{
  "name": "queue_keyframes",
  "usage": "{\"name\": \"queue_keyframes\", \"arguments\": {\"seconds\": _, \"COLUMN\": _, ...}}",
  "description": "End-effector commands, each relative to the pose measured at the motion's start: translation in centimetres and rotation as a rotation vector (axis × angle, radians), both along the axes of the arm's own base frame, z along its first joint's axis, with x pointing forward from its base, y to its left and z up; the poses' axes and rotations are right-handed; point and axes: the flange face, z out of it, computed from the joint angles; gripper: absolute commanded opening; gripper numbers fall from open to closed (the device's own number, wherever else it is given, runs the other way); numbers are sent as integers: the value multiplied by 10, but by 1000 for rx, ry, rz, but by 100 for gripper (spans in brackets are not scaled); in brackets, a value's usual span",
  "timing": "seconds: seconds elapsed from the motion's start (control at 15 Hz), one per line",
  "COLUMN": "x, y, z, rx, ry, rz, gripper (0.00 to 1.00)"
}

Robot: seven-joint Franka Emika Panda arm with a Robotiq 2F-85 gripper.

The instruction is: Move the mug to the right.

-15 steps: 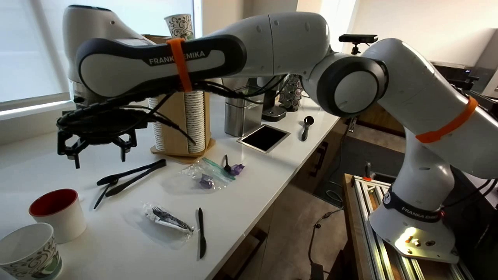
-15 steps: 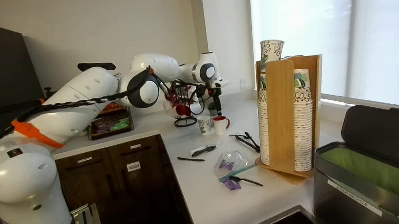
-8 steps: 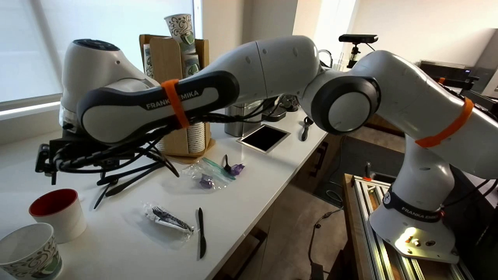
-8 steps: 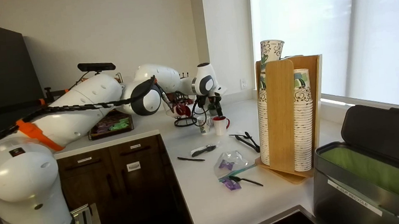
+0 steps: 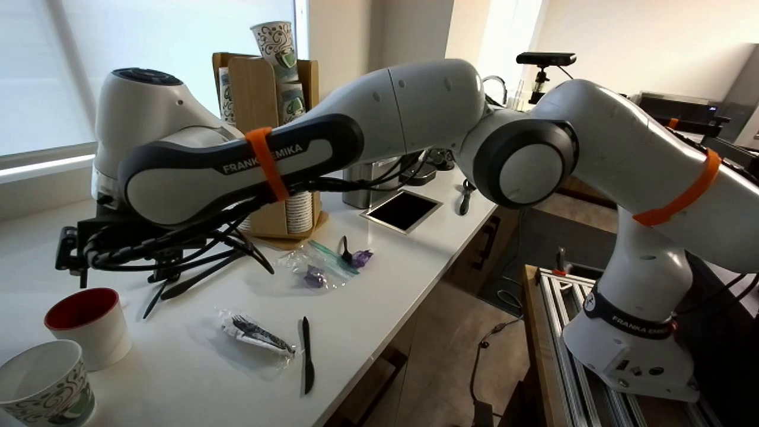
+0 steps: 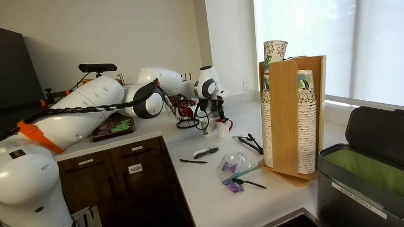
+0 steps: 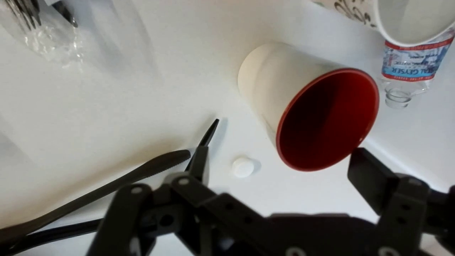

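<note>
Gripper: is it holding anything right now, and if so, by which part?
Nothing is held: the gripper is open, and the mug stands upright on the counter.

Black knife [image 5: 308,357] near plastic-wrapped fork [image 5: 258,334]

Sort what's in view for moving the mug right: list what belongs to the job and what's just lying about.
For the job:
mug, white with red inside
open gripper

Just lying about:
patterned cup
water bottle
small white cap
tongs
black knife
wrapped cutlery
plastic bag
</note>
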Motion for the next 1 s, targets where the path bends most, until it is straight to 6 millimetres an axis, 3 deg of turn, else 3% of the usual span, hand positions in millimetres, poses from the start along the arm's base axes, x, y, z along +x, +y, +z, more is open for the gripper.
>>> {"name": "queue_keyframes", "arguments": {"seconds": 0.0, "x": 1, "y": 6, "z": -4, "rx": 36, "ry": -11, "rz": 10, "gripper": 100}}
{"name": "queue_keyframes", "arguments": {"seconds": 0.93, "x": -4, "y": -3, "z": -40, "rx": 42, "ry": 146, "rz": -64, "gripper": 99}}
